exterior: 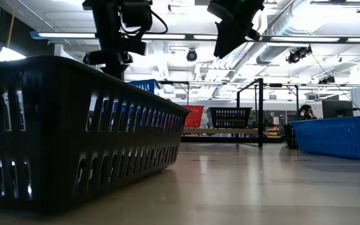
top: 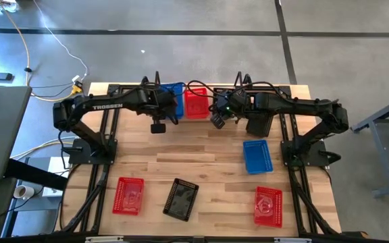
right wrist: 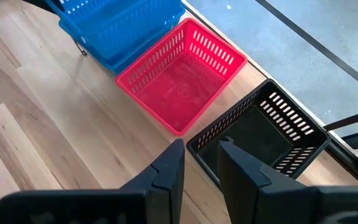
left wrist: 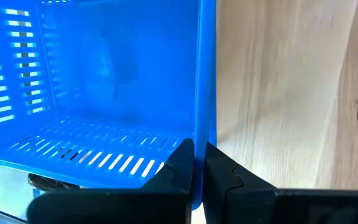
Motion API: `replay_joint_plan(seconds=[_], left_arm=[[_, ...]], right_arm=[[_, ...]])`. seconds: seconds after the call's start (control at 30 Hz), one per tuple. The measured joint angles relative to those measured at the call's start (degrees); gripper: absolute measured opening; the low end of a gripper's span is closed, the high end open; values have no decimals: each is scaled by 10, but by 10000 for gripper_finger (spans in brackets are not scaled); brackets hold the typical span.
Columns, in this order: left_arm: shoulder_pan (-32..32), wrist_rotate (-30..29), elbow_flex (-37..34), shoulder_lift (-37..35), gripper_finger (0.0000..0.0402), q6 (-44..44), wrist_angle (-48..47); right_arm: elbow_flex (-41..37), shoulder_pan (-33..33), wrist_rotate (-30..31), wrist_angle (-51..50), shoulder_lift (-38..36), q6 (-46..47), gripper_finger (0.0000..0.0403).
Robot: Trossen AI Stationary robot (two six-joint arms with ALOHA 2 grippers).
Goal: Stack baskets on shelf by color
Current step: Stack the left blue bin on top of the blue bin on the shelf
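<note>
Bright overhead lighting, tabletop glare, soft shadows

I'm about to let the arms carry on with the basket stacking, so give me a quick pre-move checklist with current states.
1. Left gripper shut on the blue basket wall: ok.
2. Right gripper open, holding nothing: ok.
3. Red basket on the shelf between blue and black basket: ok.
4. Held basket seated squarely on the blue stack: cannot tell.
5. All baskets shelved: not ok; loose blue basket remains on the table.
</note>
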Motion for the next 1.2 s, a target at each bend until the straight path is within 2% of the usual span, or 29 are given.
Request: replay_joint_plan(seconds=[0.23,0.4,0.6,1.2], left_arm=[[7,4,0,0,0,-20,-9],[7,34,0,0,0,-25,-28],[8,17,0,0,2,-25,-24],[8,15,0,0,70,-11,-18]], right_arm=[[0,0,0,0,0,0,83],[0,0,0,0,0,0,83],[0,0,0,0,0,0,83],[0,0,0,0,0,0,83]])
